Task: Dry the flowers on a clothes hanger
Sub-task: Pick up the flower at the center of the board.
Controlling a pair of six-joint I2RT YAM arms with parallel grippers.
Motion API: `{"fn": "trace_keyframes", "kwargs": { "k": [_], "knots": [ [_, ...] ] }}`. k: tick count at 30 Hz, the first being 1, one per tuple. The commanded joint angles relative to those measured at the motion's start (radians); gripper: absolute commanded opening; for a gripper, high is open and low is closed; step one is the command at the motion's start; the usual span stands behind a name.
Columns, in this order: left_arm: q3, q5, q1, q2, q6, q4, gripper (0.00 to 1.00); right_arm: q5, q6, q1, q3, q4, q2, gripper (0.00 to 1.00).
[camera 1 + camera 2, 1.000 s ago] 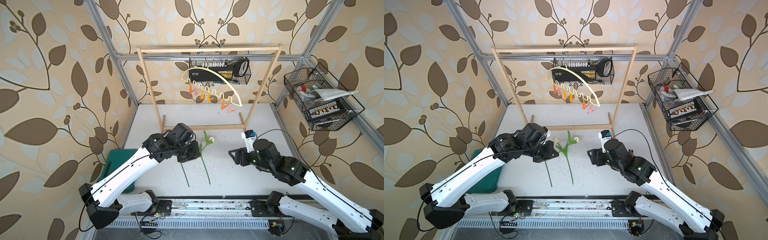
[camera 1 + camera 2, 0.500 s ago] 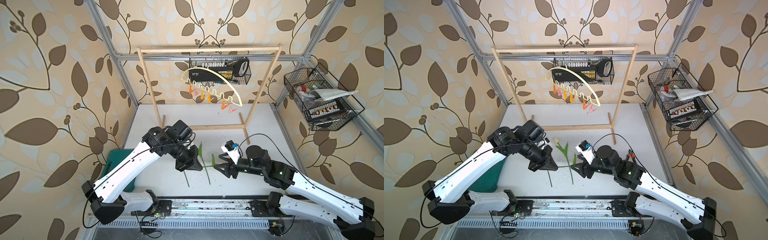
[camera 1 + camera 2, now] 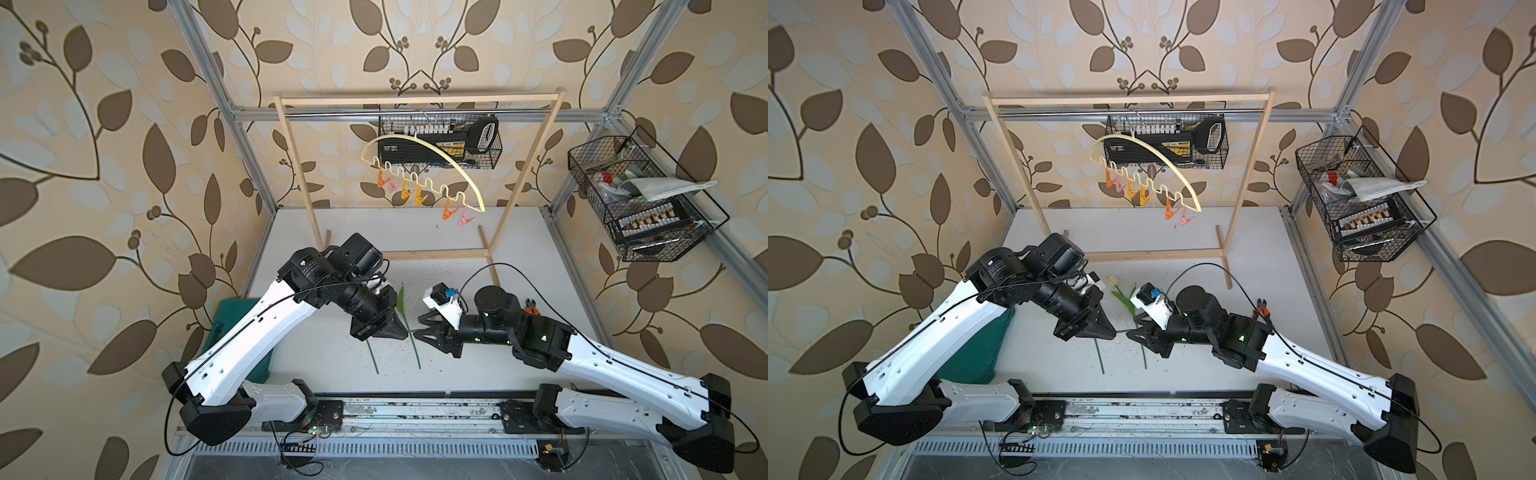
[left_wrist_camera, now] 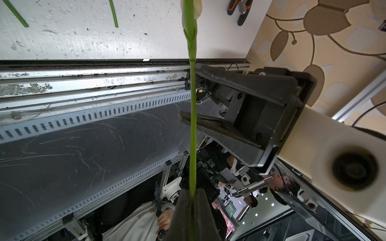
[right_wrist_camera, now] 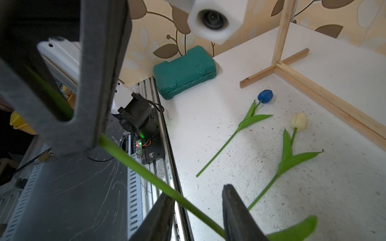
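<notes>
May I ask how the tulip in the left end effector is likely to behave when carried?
Probably fairly stiff: the held tulip runs nearly straight out of the left end effector without sagging. Likely light, since a pinch on its thin stem carries it. The smooth, round stem may swivel in the grip.

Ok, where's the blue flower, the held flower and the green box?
blue flower (image 5: 265,96), right wrist view, on its head.
held flower (image 4: 193,133), left wrist view, on its stem.
green box (image 5: 184,68), right wrist view, on its lid.
</notes>
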Motion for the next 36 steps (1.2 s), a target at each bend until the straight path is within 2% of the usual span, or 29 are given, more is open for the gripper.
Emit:
{"fn": "trace_keyframes", "kwargs": {
  "k": [1,5,8,11,13,17,20,24,26,28,29,31,33,36],
  "knots": [
    [0.016,0.029,0.010,-0.008,0.010,-0.011,0.00,-0.014,-0.016,0.008,0.033,0.015,0.010,0.39],
    [0.013,0.031,0.010,-0.011,0.011,-0.017,0.00,-0.004,-0.030,0.014,0.034,0.008,0.022,0.41],
    [0.009,0.033,0.011,-0.015,0.013,-0.007,0.00,-0.003,-0.032,0.015,0.038,0.006,0.035,0.47],
    [0.010,0.034,0.014,-0.020,0.013,-0.003,0.00,0.005,-0.033,0.016,0.036,0.012,0.036,0.47],
    [0.012,0.036,0.016,-0.021,0.013,-0.003,0.00,0.007,-0.033,0.015,0.036,0.013,0.037,0.42],
    [0.007,0.042,0.019,-0.024,0.011,0.012,0.00,0.013,-0.032,0.017,0.032,0.021,0.034,0.25],
    [-0.009,0.054,0.020,-0.029,0.007,0.032,0.00,0.016,-0.029,0.019,0.028,0.028,0.027,0.21],
    [-0.016,0.066,0.023,-0.036,0.007,0.065,0.01,0.018,-0.029,0.025,0.033,0.025,0.018,0.10],
    [-0.014,0.065,0.033,-0.048,0.009,0.099,0.39,0.024,-0.029,0.027,0.034,0.023,0.012,0.03],
    [-0.007,0.053,0.068,-0.066,0.015,0.136,0.69,0.041,-0.026,0.026,0.034,0.022,0.003,0.00],
    [0.000,0.062,0.109,-0.074,0.024,0.160,0.78,0.055,-0.023,0.026,0.035,0.021,-0.003,0.00],
    [0.008,0.102,0.205,-0.081,0.035,0.226,0.86,0.105,-0.023,0.027,0.039,0.010,-0.013,0.00],
    [0.011,0.119,0.277,-0.083,0.063,0.341,0.87,0.184,-0.018,0.022,0.049,-0.017,-0.027,0.00],
    [0.043,-0.109,0.289,-0.088,0.202,0.438,0.89,0.269,0.029,-0.035,0.060,-0.064,-0.060,0.00]
  ]
}}
